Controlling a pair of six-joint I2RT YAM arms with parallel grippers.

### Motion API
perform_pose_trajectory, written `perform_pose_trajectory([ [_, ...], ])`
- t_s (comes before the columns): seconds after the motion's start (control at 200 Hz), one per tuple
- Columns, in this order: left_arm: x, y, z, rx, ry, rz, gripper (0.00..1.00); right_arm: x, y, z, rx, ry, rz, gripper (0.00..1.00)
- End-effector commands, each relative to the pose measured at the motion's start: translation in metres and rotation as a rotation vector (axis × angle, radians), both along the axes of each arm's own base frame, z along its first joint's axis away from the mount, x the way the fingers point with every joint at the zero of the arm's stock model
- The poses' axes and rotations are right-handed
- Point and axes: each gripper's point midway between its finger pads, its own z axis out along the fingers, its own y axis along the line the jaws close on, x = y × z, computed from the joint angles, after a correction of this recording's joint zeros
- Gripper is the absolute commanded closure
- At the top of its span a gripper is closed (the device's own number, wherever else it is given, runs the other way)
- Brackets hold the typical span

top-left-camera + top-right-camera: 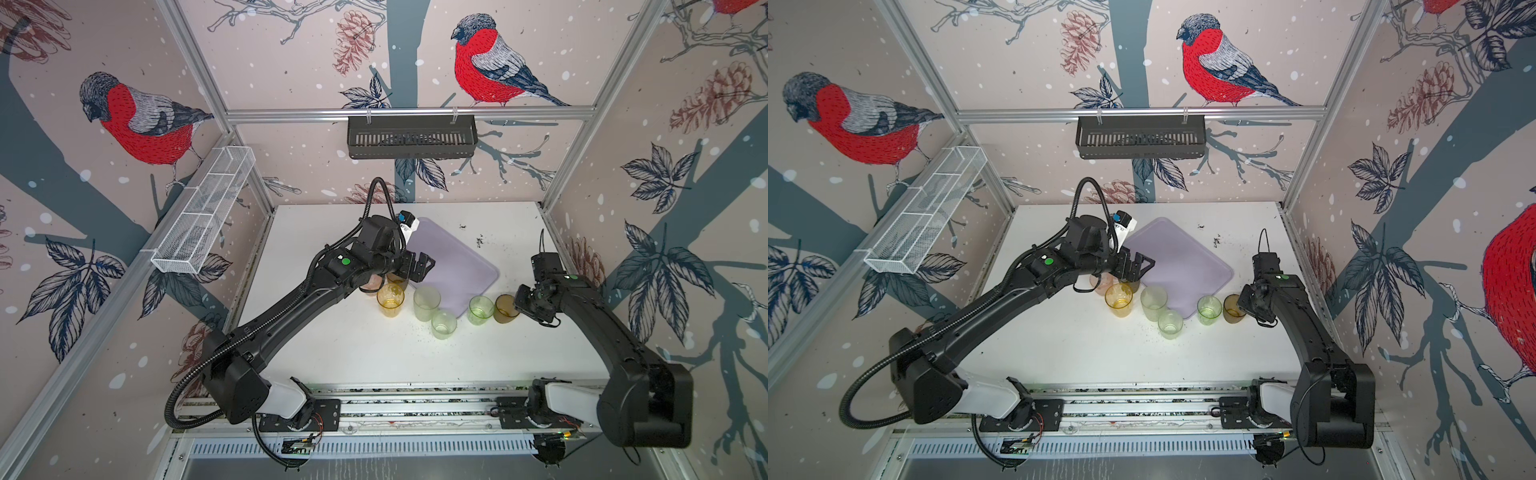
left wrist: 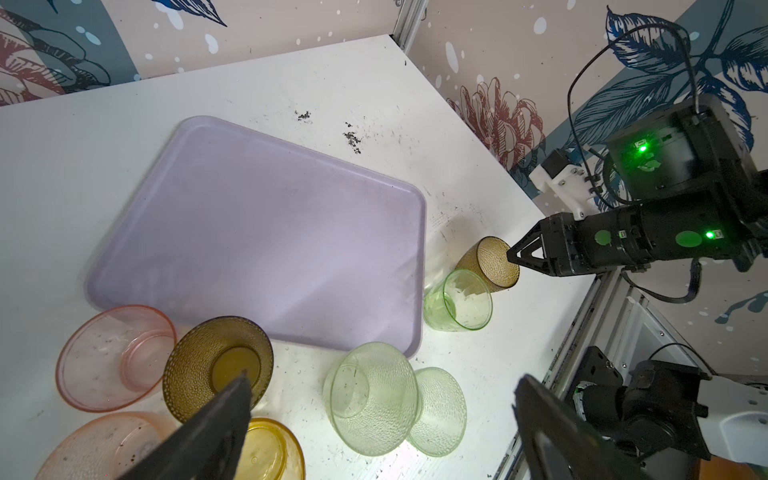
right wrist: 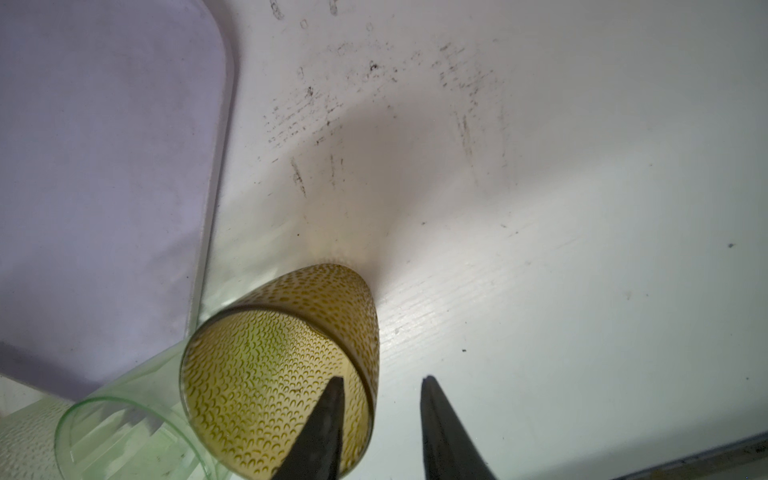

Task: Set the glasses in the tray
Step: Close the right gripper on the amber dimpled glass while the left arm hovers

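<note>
My right gripper [image 3: 383,378] has its jaws partly apart, straddling the wall of a dimpled translucent brown tumbler [image 3: 270,374]: one finger inside, one outside, not yet pinching. The tumbler stands on the white table [image 3: 540,208], just beside the flat pale lilac tray [image 3: 104,145]. My left gripper [image 2: 382,376] gapes wide, holding nothing.
</note>
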Motion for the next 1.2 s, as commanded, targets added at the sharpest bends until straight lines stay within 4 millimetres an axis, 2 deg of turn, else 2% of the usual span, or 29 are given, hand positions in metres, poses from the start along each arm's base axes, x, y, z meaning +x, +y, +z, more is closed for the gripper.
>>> perform_pose_trajectory([
  [0.0, 0.0009, -0.0019, 0.0081, -0.027, -0.028, -0.004, 0.02, -0.0007, 0.0019, -0.0016, 0.002, 0.006, 0.015, 0.69],
  [0.43, -0.0046, 0.0011, 0.0081, -0.049, -0.022, 0.000, 0.02, 0.0028, 0.0058, -0.0027, 0.001, 0.001, 0.039, 0.78],
  [1.196, -0.0077, 0.0062, 0.0056, -0.070, -0.009, 0.028, 0.02, 0.0035, 0.0082, -0.0035, 0.001, -0.014, 0.052, 0.89],
])
